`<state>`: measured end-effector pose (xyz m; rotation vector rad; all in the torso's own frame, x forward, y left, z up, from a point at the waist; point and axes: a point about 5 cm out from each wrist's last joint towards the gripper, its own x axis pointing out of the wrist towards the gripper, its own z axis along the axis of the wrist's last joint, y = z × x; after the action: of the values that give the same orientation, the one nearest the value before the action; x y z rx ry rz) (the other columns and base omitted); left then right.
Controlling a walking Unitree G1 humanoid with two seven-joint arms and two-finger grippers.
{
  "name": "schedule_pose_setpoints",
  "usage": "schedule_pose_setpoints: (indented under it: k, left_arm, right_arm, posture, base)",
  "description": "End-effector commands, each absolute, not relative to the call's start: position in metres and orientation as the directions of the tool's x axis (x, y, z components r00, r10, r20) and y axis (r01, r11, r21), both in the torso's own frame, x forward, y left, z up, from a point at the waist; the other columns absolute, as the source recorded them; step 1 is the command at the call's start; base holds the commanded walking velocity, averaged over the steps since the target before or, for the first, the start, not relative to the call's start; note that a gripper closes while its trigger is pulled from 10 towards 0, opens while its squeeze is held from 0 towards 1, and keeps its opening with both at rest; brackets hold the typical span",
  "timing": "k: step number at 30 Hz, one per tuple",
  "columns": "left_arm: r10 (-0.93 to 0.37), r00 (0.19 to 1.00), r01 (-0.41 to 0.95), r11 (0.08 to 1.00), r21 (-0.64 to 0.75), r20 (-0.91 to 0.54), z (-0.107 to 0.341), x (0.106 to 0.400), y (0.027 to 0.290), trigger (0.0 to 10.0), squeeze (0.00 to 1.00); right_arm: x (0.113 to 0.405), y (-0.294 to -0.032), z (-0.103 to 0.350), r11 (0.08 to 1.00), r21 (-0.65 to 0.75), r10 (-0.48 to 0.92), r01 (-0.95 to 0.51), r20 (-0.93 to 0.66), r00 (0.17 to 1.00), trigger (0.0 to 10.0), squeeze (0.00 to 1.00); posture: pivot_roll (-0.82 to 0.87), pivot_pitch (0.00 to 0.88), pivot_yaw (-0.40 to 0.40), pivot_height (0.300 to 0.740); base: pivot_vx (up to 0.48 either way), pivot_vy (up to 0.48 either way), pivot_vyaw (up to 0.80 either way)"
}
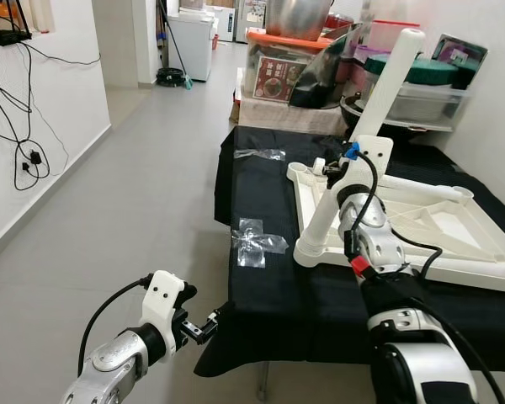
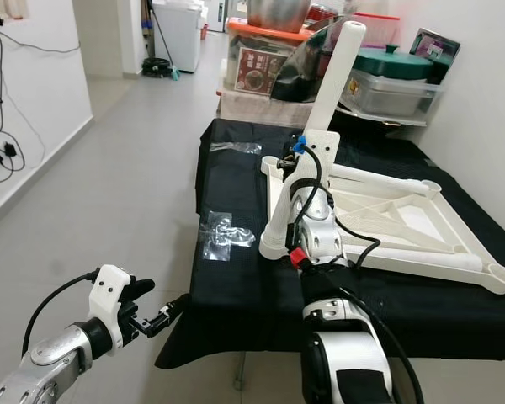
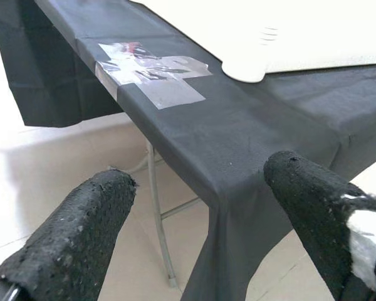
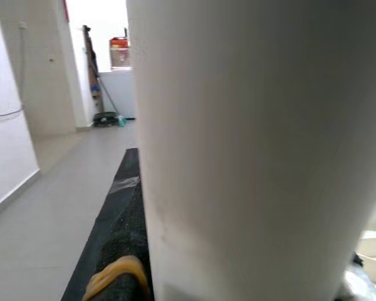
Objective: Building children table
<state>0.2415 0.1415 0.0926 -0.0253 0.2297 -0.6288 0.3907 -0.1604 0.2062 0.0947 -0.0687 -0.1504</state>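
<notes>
Left hand (image 1: 204, 326) spread empty beside black-clothed table (image 1: 320, 295); right hand (image 1: 335, 172) seemingly clamped on white leg (image 1: 353, 147).

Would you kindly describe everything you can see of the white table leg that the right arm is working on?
The white table leg is a long, smooth, round tube that looks like plastic, with a rounded top end and a lower end set in the tabletop's round corner socket. It stands tilted, leaning away from the robot, at the near left corner of the upturned white tabletop. The right gripper is against its middle; whether the fingers close around it cannot be made out. In the right wrist view the leg looms close and plain white.
</notes>
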Motion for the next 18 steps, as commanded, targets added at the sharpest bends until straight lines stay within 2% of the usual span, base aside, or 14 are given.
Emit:
schedule_pose_setpoints:
  k: [1, 18]
  left_arm:
    - [-0.592, 0.780, 0.586, 0.805, -0.096, -0.204, 0.090, 0.240, 0.137, 10.0, 0.00]
    - [-0.586, 0.786, 0.578, 0.810, -0.103, -0.198, 0.089, 0.240, 0.134, 10.0, 0.00]
  right_arm:
    - [0.380, -0.166, 0.146, 0.977, 0.057, -0.189, 0.204, -0.203, 0.961, 0.0, 0.00]
    - [0.388, -0.150, 0.148, 0.984, -0.040, -0.176, 0.171, -0.236, 0.956, 0.0, 0.00]
  posture:
    - [0.00, 0.000, -0.111, 0.740]
    - [0.00, 0.000, -0.130, 0.740]
  base:
    - [0.000, 0.000, 0.00]
    - [0.000, 0.000, 0.00]
